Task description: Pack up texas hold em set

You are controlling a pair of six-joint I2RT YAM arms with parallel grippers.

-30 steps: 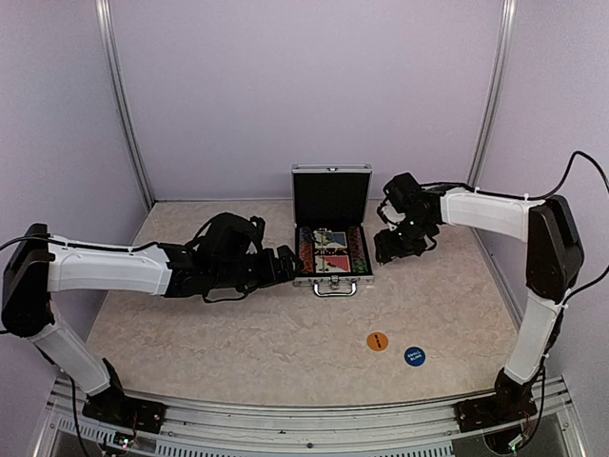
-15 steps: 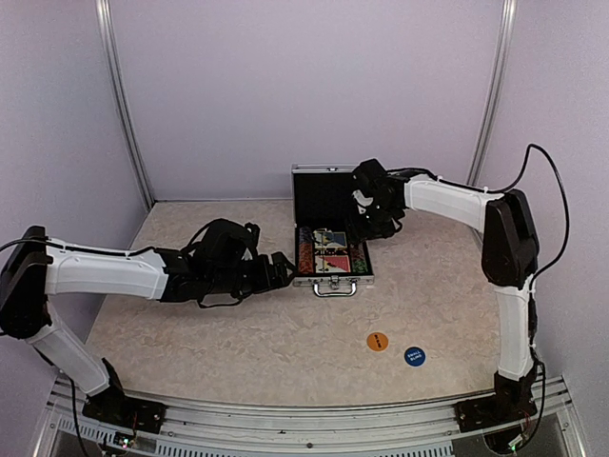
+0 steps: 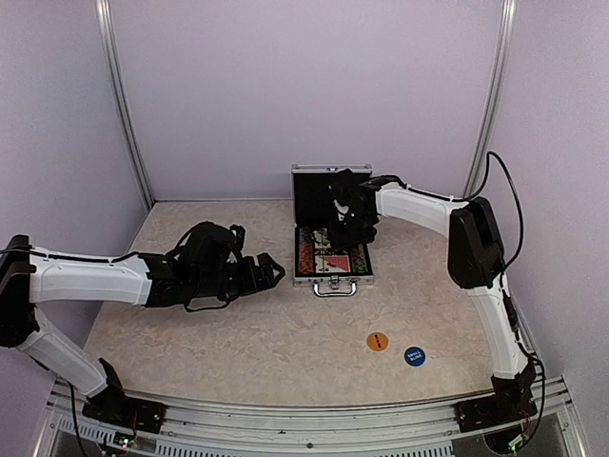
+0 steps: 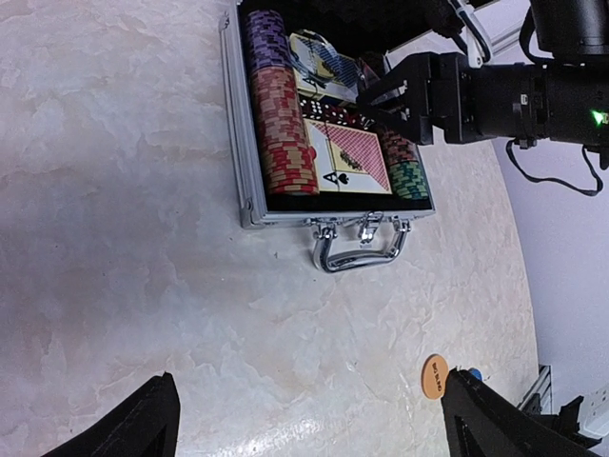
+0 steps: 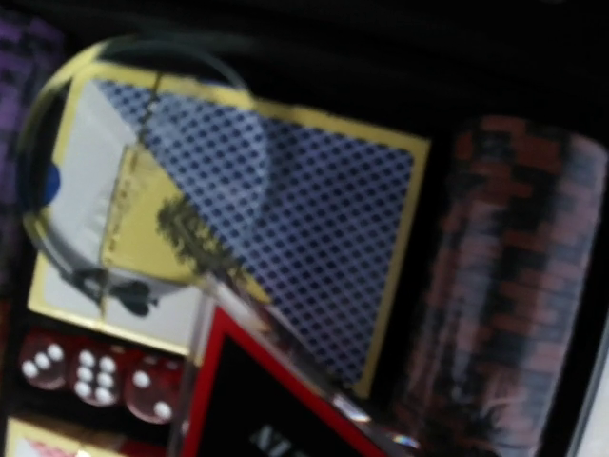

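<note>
The silver briefcase [image 3: 331, 281] of the texas hold em set stands open at mid-table, lid [image 3: 330, 195] upright. It holds chip rows [image 4: 281, 124] and card decks [image 4: 347, 162]. My right gripper [image 3: 347, 217] hovers over the tray's far half. In the right wrist view a dark, red-edged triangular marker [image 5: 266, 409] fills the spot between the jaws, just above a blue-backed deck [image 5: 314, 219]; the fingers themselves are out of frame. My left gripper [image 3: 271, 269] is open and empty, left of the case. The orange disc [image 3: 378, 341] and blue disc [image 3: 414, 356] lie on the table in front.
Red dice [image 5: 86, 376] sit in the tray beside the decks, and a clear round piece [image 5: 143, 162] lies over the blue-backed deck. The case handle [image 4: 360, 249] points toward the arms. Purple walls and metal posts [image 3: 490, 95] enclose the table.
My right arm swung left from beside the case to over its tray. My left gripper drew back left, away from the case's edge.
</note>
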